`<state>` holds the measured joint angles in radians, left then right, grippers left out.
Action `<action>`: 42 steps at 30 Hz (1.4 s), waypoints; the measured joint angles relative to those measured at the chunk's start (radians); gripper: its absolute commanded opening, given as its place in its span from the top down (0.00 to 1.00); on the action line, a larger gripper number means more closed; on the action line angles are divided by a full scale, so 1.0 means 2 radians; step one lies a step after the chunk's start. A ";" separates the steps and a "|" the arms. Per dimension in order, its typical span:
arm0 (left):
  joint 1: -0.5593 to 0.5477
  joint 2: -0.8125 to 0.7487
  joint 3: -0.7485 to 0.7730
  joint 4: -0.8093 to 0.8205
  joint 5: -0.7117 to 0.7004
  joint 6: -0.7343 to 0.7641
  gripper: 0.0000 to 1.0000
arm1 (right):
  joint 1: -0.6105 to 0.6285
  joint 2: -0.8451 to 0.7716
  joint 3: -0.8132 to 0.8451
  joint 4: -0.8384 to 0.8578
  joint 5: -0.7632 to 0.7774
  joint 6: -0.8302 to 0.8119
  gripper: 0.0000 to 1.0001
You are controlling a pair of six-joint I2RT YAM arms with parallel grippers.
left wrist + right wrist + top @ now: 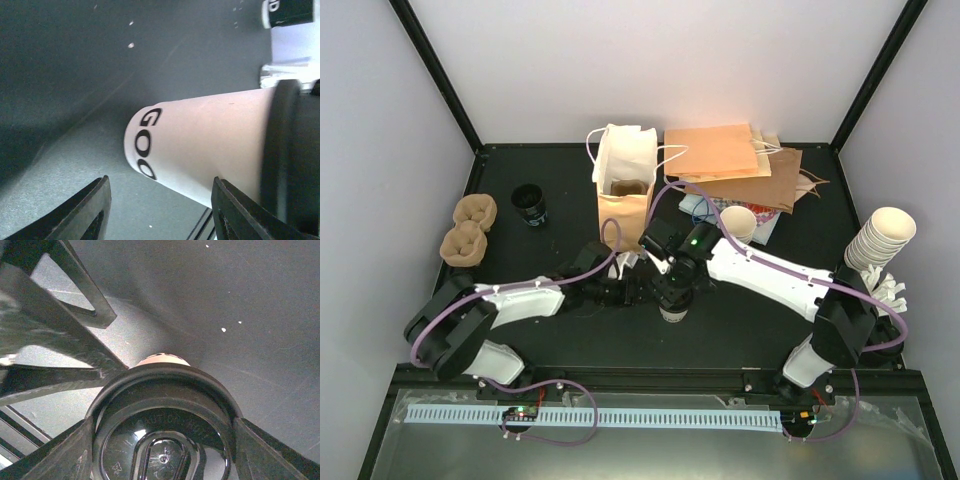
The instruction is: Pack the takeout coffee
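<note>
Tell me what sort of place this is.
Probably a robot test cell staged as a takeout coffee packing station: white walls around a black table, with paper bags, stacked cups and a lidded coffee cup.

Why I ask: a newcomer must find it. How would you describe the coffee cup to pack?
Start at the upright brown paper bag. Just in front, under the right claw, stands a white paper cup; only it wears a round black plastic lid.
</note>
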<state>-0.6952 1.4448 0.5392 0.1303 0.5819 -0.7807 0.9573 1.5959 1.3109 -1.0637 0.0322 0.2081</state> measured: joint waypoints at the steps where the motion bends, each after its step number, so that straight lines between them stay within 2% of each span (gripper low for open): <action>1: 0.000 -0.009 -0.001 -0.001 -0.003 -0.001 0.42 | 0.001 -0.001 -0.001 0.001 0.001 0.000 0.27; 12: 0.000 -0.107 -0.012 -0.027 -0.030 -0.004 0.41 | 0.006 -0.020 -0.027 0.028 0.010 0.005 0.27; 23: 0.000 -0.084 -0.013 -0.004 -0.014 -0.020 0.42 | 0.012 -0.043 -0.055 0.064 0.012 0.005 0.27; 31: 0.000 -0.054 -0.011 0.021 0.006 -0.026 0.43 | 0.013 -0.046 -0.062 0.069 0.009 0.002 0.16; 36: 0.000 -0.055 -0.009 0.016 0.005 -0.026 0.43 | 0.018 -0.059 -0.061 0.062 0.006 0.007 0.01; 42: 0.000 -0.068 0.001 -0.019 -0.002 -0.021 0.39 | 0.020 -0.100 -0.040 0.056 0.006 0.008 0.00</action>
<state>-0.6956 1.3083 0.5419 0.0925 0.5770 -0.8227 0.9981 1.3956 1.2312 -0.9512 0.0452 0.2237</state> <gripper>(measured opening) 0.587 1.000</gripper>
